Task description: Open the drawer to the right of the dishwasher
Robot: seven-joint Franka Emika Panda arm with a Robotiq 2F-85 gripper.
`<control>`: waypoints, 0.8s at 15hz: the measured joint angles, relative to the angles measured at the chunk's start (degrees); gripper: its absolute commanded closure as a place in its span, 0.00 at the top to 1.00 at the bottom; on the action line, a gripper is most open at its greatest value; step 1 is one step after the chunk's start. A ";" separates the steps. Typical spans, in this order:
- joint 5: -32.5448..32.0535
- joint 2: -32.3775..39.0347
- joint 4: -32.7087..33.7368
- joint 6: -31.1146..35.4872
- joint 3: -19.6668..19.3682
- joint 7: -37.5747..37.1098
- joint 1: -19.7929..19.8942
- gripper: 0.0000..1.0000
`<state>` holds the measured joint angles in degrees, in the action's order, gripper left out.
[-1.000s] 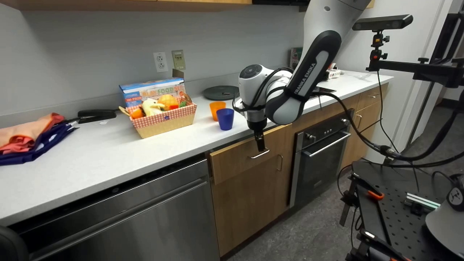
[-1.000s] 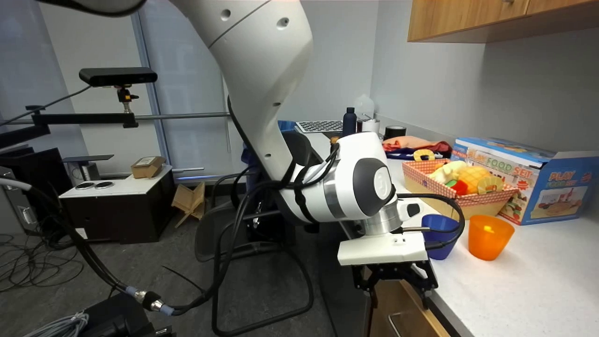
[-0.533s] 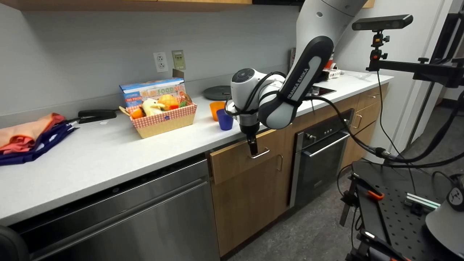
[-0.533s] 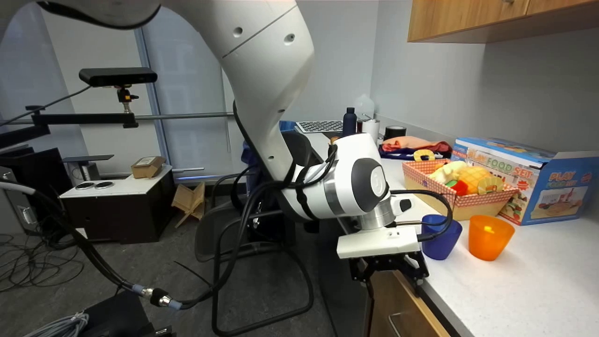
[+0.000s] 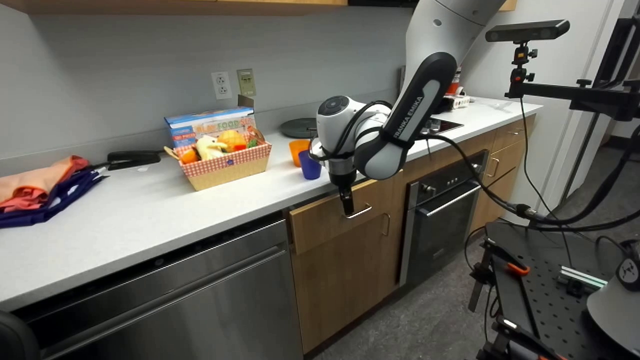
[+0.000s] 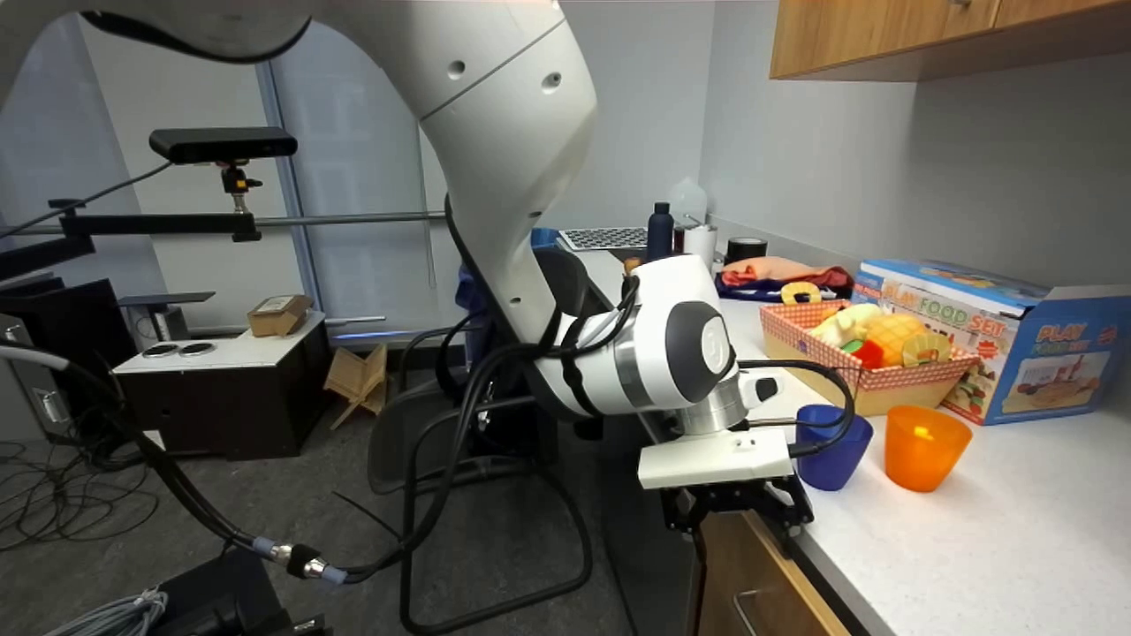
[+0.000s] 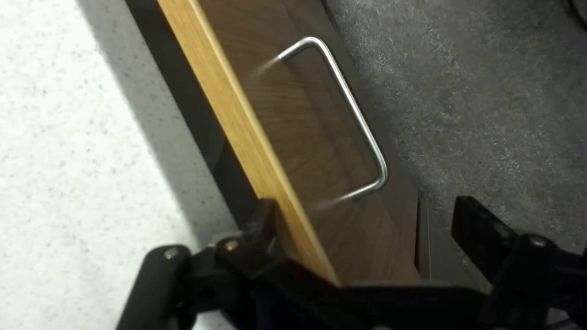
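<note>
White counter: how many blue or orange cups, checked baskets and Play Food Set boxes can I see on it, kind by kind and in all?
Blue cup and orange cup: 2 cups
Checked basket: 1
Play Food Set box: 1
Total: 4

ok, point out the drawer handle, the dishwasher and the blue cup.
Drawer handle [image 7: 354, 105]: wrist view, middle of its bar.
Dishwasher [image 5: 210, 312]: in an exterior view, grey front panel.
Blue cup [image 6: 834, 463]: in an exterior view, outer wall.
</note>
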<state>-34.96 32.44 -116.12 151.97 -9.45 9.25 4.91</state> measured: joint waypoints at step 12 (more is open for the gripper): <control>10.86 -0.27 0.96 -0.93 3.74 6.55 2.89 1.00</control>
<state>-24.10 32.17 -115.15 151.03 -5.72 15.81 7.81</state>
